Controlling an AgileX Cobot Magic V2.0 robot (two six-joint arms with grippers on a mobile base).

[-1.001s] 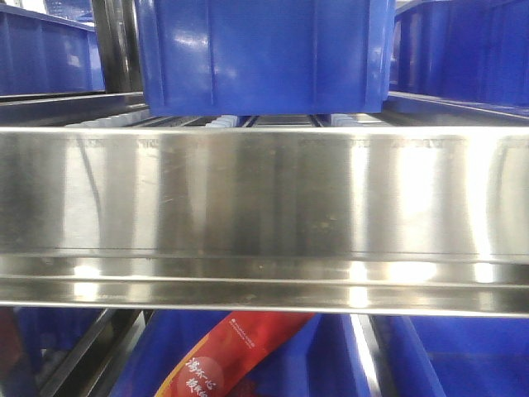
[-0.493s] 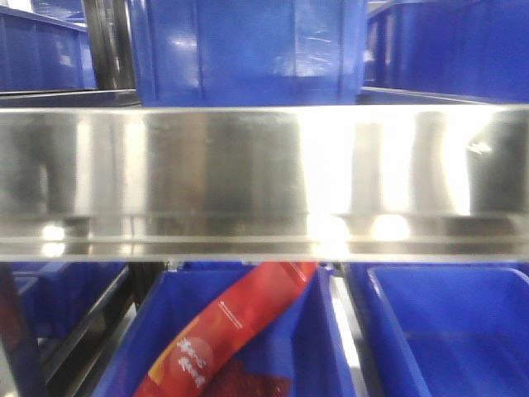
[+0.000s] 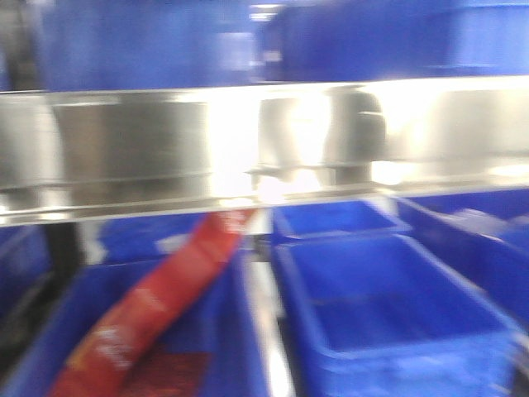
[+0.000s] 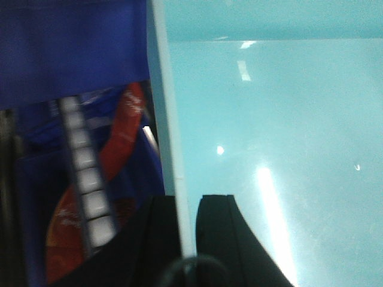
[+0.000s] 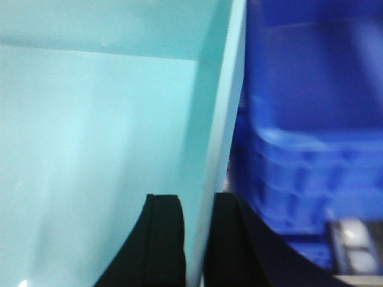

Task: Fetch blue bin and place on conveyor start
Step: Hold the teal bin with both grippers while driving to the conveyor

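Note:
The blue bin [image 4: 275,131] is a pale aqua smooth tub that fills most of both wrist views. In the left wrist view my left gripper [image 4: 188,201] is shut on the bin's left wall, one black finger inside and one outside the thin rim. In the right wrist view the bin [image 5: 90,131] lies to the left, and my right gripper [image 5: 197,197] is shut on its right wall in the same way. The bin and both grippers are out of the front view. The conveyor start is out of view.
A shiny steel shelf rail [image 3: 124,149] crosses the blurred front view. Dark blue crates [image 3: 388,306] sit below it, one holding a red packet [image 3: 157,306], and more crates [image 3: 165,41] stand above. A white roller strip [image 4: 84,173] and a dark blue crate [image 5: 299,167] flank the bin.
In the front view the steel rail has risen in the frame and the lower crates show more. The red packet has slid left, and the picture has become blurred.

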